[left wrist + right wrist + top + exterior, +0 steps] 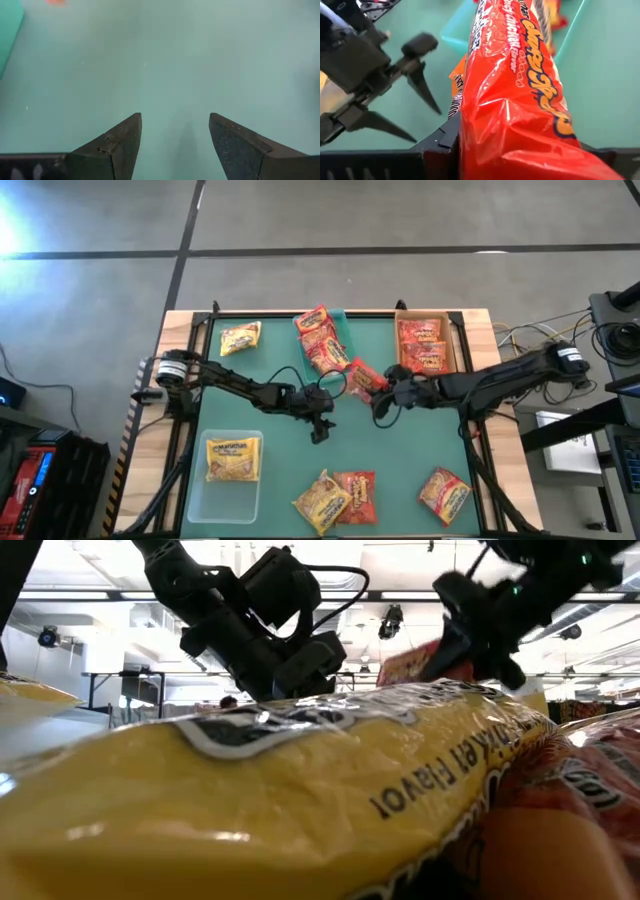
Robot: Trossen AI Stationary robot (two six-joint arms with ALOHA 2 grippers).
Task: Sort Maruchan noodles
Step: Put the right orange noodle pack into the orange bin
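Sorting is partly done, as you can judge from the high view. Largest first, the green table carries three bins. The teal bin at the far middle holds several red packets. The tan bin at the far right holds two more red packets. The clear bin at the near left holds one yellow packet.

Loose noodles remain: a yellow packet at the far left, a yellow and red pair at the near middle, and a mixed packet at the near right. You would judge these four still unsorted.

Your right gripper, over the table's middle just beside the teal bin, is clamped on one red packet, lifted clear of the surface. It probably belongs with the other reds.

Your left gripper hangs over bare table near the centre, fingers spread, holding nothing, close to the right gripper.
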